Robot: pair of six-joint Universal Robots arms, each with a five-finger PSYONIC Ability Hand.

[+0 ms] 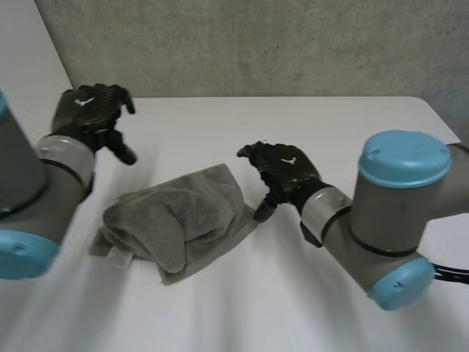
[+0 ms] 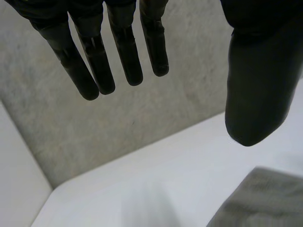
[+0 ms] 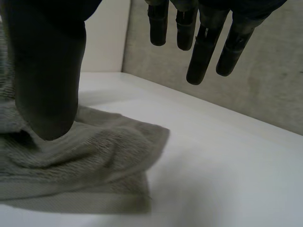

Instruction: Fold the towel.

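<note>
Both hands are open and hold nothing over a plain white table [image 1: 315, 121] with a smooth, matt top and a rounded far right corner. Behind it stands a rough, speckled grey wall [image 1: 256, 44], and a plain pale panel [image 1: 29, 44] closes off the left side. The towel [image 1: 176, 220], grey-green terry, lies in a loose crumpled heap a little left of the table's middle. One flatter corner reaches out toward the right arm's side. The left hand [image 1: 91, 110] is raised over the far left part of the table, well apart from the towel. In its wrist view its fingers [image 2: 124, 52] hang straight and slightly parted, and its thumb [image 2: 255, 94] is set wide of them with only wall and bare table showing in the gap; a corner of the towel lies on the table beyond the thumb. The right hand [image 1: 282, 170] is near the middle of the table, just beside the towel's right edge, palm down with the fingers relaxed. In the right wrist view its fingers [image 3: 203, 47] point out over bare table, well clear of its thumb [image 3: 47, 71]. The thumb hangs low over the towel's flat corner, and its tip may be brushing the cloth, though the views do not settle this.
</note>
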